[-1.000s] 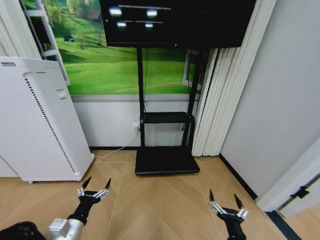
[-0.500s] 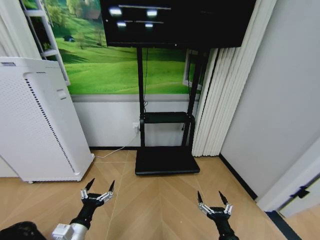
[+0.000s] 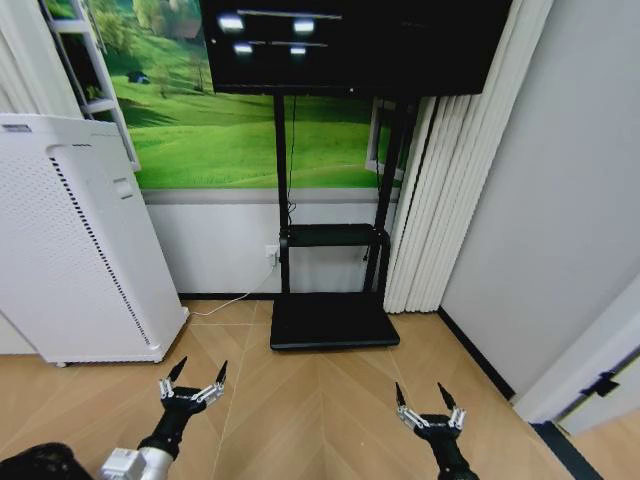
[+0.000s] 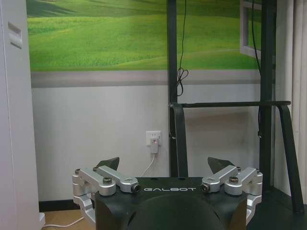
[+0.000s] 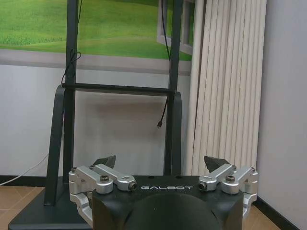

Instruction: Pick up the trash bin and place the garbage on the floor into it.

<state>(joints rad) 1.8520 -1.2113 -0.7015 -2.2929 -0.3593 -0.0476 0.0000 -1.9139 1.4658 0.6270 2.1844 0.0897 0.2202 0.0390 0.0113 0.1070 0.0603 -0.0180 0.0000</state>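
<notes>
A black rounded edge in the head view's bottom left corner looks like the trash bin (image 3: 38, 464), mostly cut off. The garbage is out of view. Tan chevron floor (image 3: 320, 400) stretches ahead, bare between my arms. My left gripper (image 3: 194, 378) hovers open over the floor at lower left, to the right of the bin, with nothing between its fingers. At lower right my right gripper (image 3: 421, 400) is also open and holds nothing. Both wrist views look at the wall beyond the left gripper (image 4: 165, 165) and the right gripper (image 5: 163, 163).
A tall white perforated appliance (image 3: 70, 240) stands at the left against the wall. A black TV stand (image 3: 333, 322) with a flat base sits straight ahead, under a dark screen (image 3: 350, 45). White curtains (image 3: 440, 200) and a grey wall close off the right.
My right gripper has shifted to the left. The left gripper has barely moved. Both stayed open.
</notes>
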